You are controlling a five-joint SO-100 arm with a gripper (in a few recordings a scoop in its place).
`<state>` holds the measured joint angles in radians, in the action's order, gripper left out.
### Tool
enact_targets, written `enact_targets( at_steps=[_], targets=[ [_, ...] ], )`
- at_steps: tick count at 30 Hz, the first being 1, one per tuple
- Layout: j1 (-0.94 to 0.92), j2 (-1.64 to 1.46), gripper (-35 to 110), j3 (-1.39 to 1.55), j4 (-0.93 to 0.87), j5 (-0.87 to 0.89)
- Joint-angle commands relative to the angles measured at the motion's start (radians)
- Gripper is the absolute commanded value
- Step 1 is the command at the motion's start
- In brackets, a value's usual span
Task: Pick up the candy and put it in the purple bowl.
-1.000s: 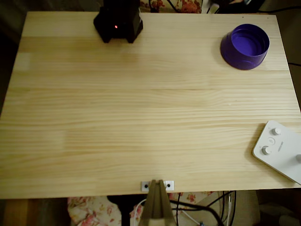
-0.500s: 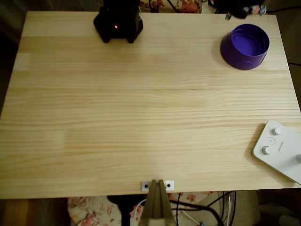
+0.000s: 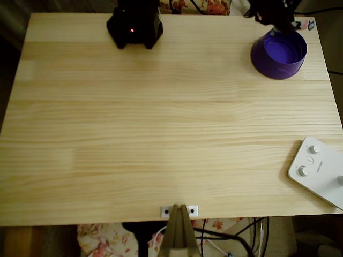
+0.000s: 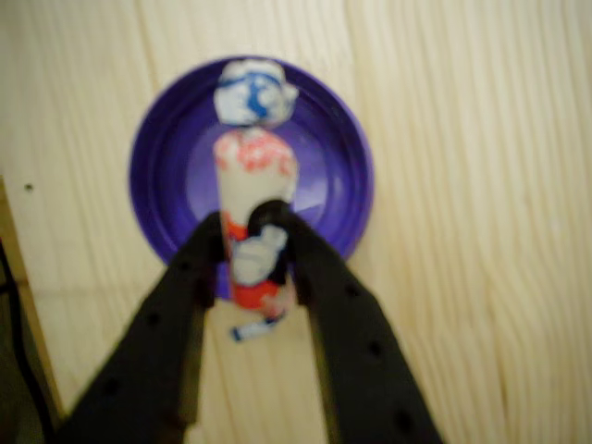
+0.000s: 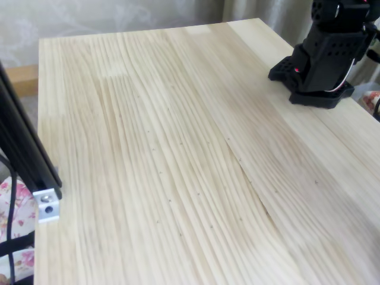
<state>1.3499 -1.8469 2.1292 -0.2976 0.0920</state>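
In the wrist view my gripper (image 4: 252, 222) is shut on the candy (image 4: 256, 166), a pink-white wrapped sweet with red specks and a bluish twisted tip. The candy hangs over the inside of the purple bowl (image 4: 157, 176), pointing away from the fingers. From overhead, the purple bowl (image 3: 278, 53) stands at the table's far right corner. The dark gripper (image 3: 278, 21) hovers over its far rim. A small bluish-pink end of the candy (image 3: 309, 24) sticks out to the gripper's right.
The arm's black base (image 3: 134, 24) sits at the far edge, also seen in the fixed view (image 5: 323, 59). A white device with knobs (image 3: 319, 171) lies at the near right corner. A metal bracket (image 3: 179, 211) is clamped to the near edge.
The gripper with the candy has come in from the far edge of the overhead view and now hangs over the bowl's far rim. The bowl has not moved.
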Motion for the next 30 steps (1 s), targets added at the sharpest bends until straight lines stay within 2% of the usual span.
enact_targets(
  at_steps=[1,11,22,30],
  targets=[
    [0.023,0.017,-1,-0.167,0.023,0.012],
    [-0.009,0.072,0,-0.215,0.025,0.000],
    [-0.012,0.061,22,-0.206,-0.026,0.023],
    [-0.066,-0.017,22,-0.183,-0.084,0.041]
  ],
)
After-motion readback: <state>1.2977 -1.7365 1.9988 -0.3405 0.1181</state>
